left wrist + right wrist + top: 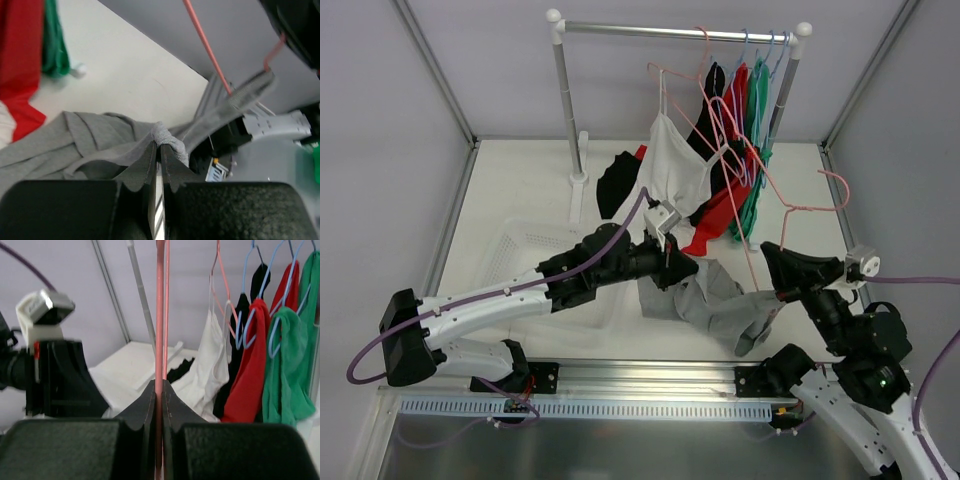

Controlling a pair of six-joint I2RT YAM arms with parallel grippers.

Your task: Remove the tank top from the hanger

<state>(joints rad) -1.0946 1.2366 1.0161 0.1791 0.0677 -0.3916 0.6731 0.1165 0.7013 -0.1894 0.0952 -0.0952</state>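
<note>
The grey tank top (712, 298) is held up over the table (520, 180), between the left pincer and the pink hanger. It is close to the near edge, a bit right of the middle.

The left pincer (161, 150) is pressed shut on a fold of the tank top. The grey cloth bunches up right between its 2 fingers (145, 165).

The right pincer (160, 390) is pressed shut too. It pinches the thin pink wire of the hanger (160, 315), and the wire runs straight up out of the tips. This pincer is off to the right of the tank top, near the right edge of the table.

From the left wrist view, 1 grey strap (250, 90) of the tank top is looped over the pink hanger, so the tank top is not all the way off. The rest of it hangs down under the left arm.

A rack (680, 33) stands along the far edge of the table. More clothes hang there on pink and blue hangers: a white top (675, 165), a red one (715, 225) and a green one (752, 190). Something black (615, 180) lies just left of the white top.

A white basket (520, 245) sits on the left part of the table, and the left arm reaches over it.
</note>
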